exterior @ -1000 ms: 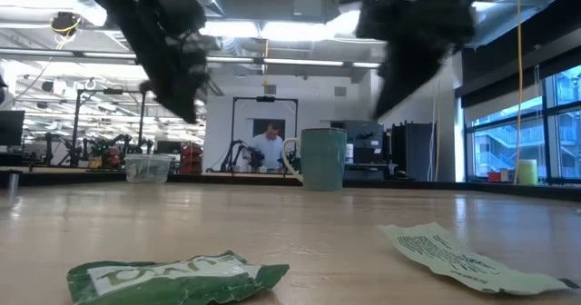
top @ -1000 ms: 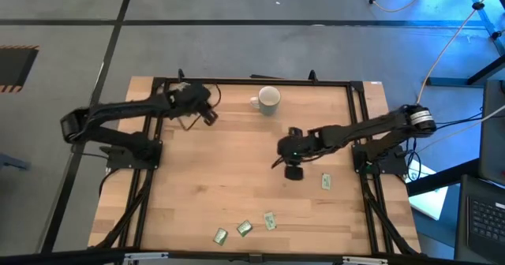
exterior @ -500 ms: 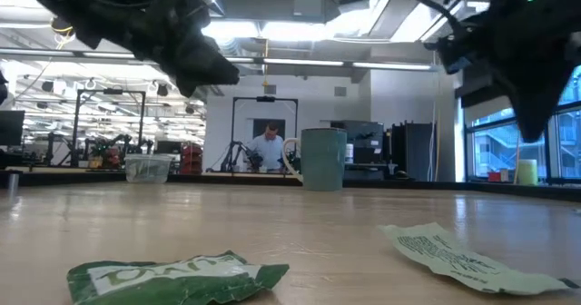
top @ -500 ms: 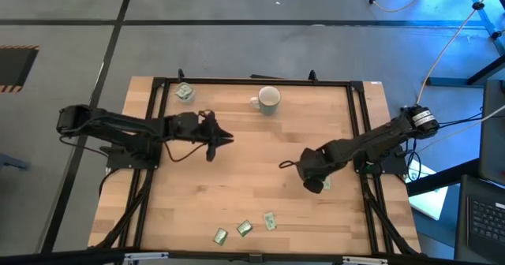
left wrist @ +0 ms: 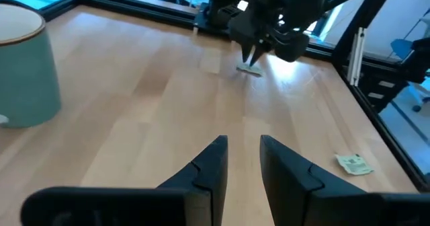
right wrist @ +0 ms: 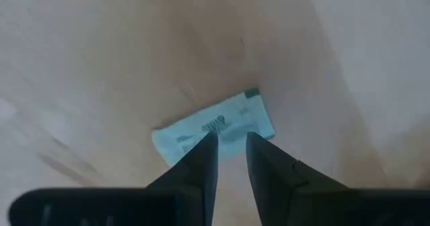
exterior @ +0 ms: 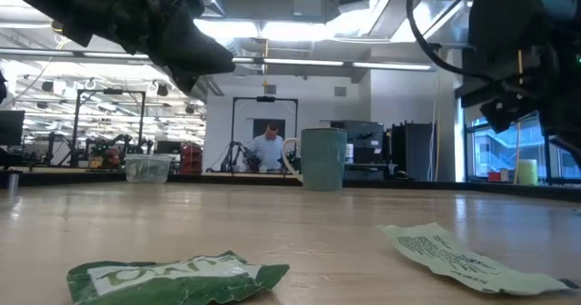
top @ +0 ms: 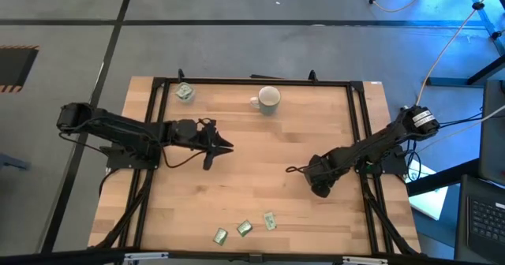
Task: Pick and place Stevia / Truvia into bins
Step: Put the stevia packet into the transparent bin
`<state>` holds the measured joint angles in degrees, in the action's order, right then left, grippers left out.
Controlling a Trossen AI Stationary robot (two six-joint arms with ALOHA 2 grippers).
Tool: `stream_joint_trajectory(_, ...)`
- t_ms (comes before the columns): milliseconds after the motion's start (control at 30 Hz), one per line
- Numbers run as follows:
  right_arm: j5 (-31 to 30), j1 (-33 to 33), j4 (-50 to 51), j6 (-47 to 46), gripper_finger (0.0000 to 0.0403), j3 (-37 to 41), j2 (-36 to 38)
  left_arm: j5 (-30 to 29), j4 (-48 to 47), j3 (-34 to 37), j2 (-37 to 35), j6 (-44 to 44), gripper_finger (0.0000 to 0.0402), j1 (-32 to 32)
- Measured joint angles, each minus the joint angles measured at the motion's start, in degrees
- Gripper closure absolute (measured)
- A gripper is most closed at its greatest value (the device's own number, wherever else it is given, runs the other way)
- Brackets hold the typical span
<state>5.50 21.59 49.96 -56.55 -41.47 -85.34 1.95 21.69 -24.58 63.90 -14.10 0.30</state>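
A grey floor point(top: 237, 44) crossed by dark seams surrounds the table, with an orange cable point(top: 442, 48) trailing across it. Beyond lies a large workshop under bright ceiling strip lights point(exterior: 300, 64), with windows point(exterior: 495, 146) on one side and a person point(exterior: 269, 147) at a distant workstation

Overhead view of a wooden table point(top: 252, 170). The left arm's gripper point(top: 223, 146) hovers left of centre. The right gripper point(top: 319, 188) is low near the right edge. A mug point(top: 269, 99) and a clear tub stand at the far edge. Three sachets point(top: 244, 229) lie near the front edge.
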Motion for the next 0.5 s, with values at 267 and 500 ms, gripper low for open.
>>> stream_joint_trajectory(267,-0.9,-0.1,-4.5,0.0,0.0321,3.2,0.3,-3.0,0.0,0.0,0.0,-0.2,0.0324,0.0)
stream_joint_trajectory(500,-1.1,-0.1,-4.3,-0.1,0.0362,3.7,0.2,-5.4,0.0,0.0,0.0,-0.2,0.0325,0.1)
